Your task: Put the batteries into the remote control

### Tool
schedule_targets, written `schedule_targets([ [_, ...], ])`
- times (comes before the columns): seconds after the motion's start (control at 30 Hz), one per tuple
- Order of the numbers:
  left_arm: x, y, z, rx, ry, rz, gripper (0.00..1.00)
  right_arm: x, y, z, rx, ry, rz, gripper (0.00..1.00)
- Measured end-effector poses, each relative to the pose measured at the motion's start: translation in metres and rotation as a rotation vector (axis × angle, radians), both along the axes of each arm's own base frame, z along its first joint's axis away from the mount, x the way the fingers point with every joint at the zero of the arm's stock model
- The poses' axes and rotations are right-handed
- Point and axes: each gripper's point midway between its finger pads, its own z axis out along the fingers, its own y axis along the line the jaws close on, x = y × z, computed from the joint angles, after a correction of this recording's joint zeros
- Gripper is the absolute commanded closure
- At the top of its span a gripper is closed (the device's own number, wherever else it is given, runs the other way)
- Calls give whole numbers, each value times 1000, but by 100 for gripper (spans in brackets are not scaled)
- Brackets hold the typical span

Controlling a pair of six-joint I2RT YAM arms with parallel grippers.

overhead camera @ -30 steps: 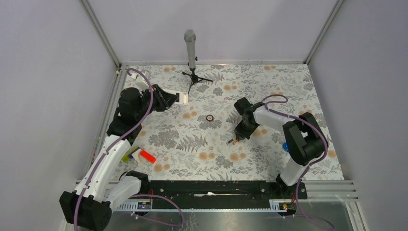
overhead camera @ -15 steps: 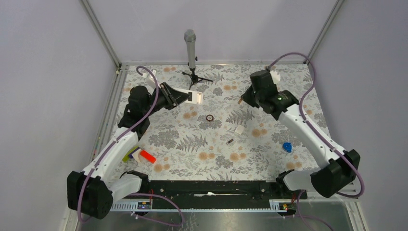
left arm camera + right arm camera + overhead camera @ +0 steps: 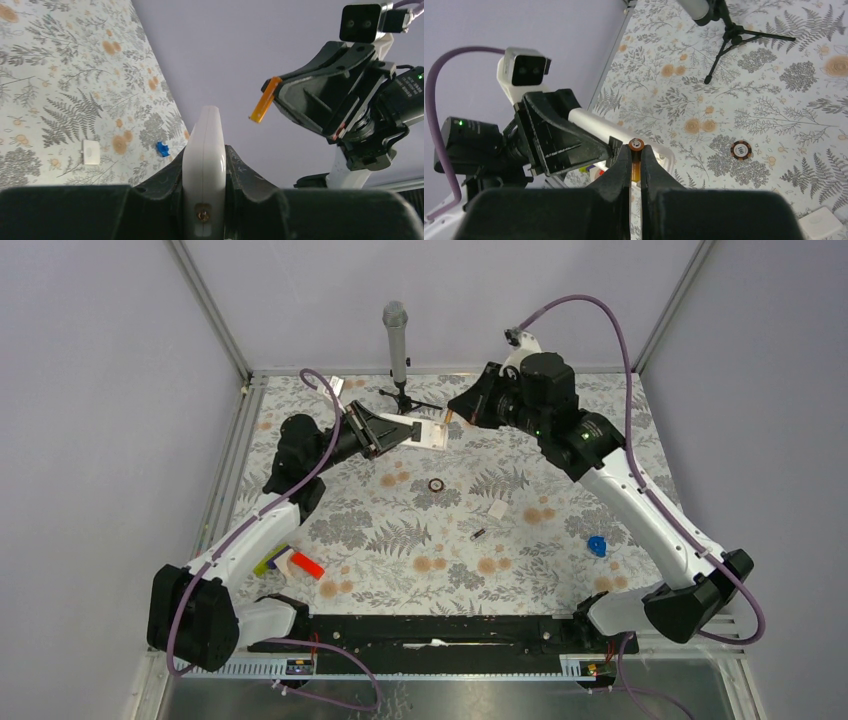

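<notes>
One battery (image 3: 478,533) lay on the desk (image 3: 380,535), near its middle. Farther out, my left hand (image 3: 408,430) was clamped on the remote control (image 3: 432,435), raised off the desk. My right hand (image 3: 462,412) was pinched tight on the other battery (image 3: 263,100) just beside it.

Smooth white plastic remote control (image 3: 205,165), matt black plastic fingers (image 3: 654,175), a glossy copper-orange battery (image 3: 263,100) and a matt, floral-printed desk (image 3: 400,530).
</notes>
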Motion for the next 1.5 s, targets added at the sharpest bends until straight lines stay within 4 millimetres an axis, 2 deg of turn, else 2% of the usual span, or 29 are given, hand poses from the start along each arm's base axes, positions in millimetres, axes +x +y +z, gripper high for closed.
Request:
schedule_targets([
  [0.23, -4, -3, 19, -93, 23, -32, 100, -20, 37, 10, -46, -67, 115, 100],
  [0.37, -6, -4, 31, -152, 33, -53, 100, -22, 45, 8, -90, -85, 111, 100],
  [0.63, -6, -4, 38, -202, 58, -62, 100, -18, 38, 20, -124, -125, 45, 100],
  [0.8, -6, -4, 33, -211, 79, -60, 100, -14, 32, 16, -151, -124, 13, 100],
  [1.13, -5, -3, 36, -225, 64, -52, 100, -14, 25, 5, -204, -103, -3, 100],
  [1.5, -4, -3, 41, -251, 61, -56, 100, -16, 29, 8, -182, -86, 9, 99],
])
